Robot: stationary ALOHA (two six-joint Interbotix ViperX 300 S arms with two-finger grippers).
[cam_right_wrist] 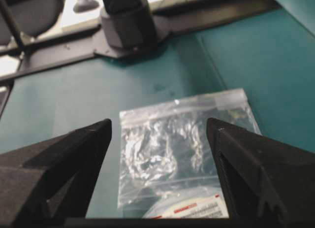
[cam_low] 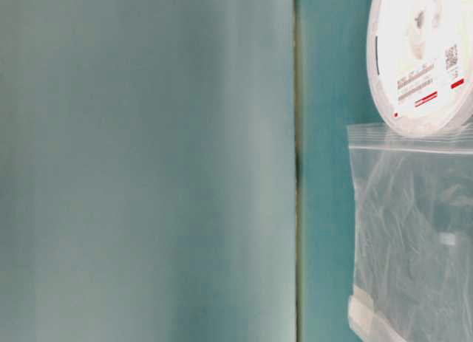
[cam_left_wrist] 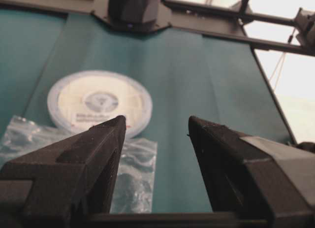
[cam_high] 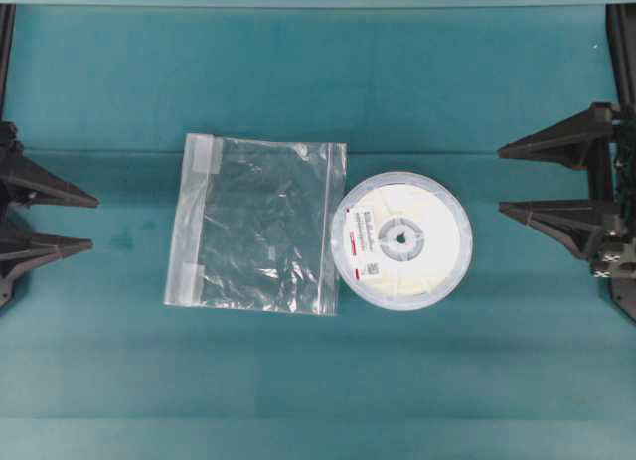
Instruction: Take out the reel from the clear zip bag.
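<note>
The reel [cam_high: 401, 239] lies flat on the teal table [cam_high: 298, 73], outside the clear zip bag [cam_high: 256, 224] and touching its edge; we cannot tell whether they overlap. Bag empty, crinkled. In the right wrist view we see only a sliver of the reel. Left gripper [cam_high: 92, 222] and right gripper [cam_high: 500, 182] sit at the table's sides, partly cut off, fingers wide, holding nothing.

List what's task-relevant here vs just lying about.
Job: reel, out on the cloth beside the bag; clear zip bag, lying flat; left gripper and right gripper, both open and empty.
Lying about: only the teal table cover.
</note>
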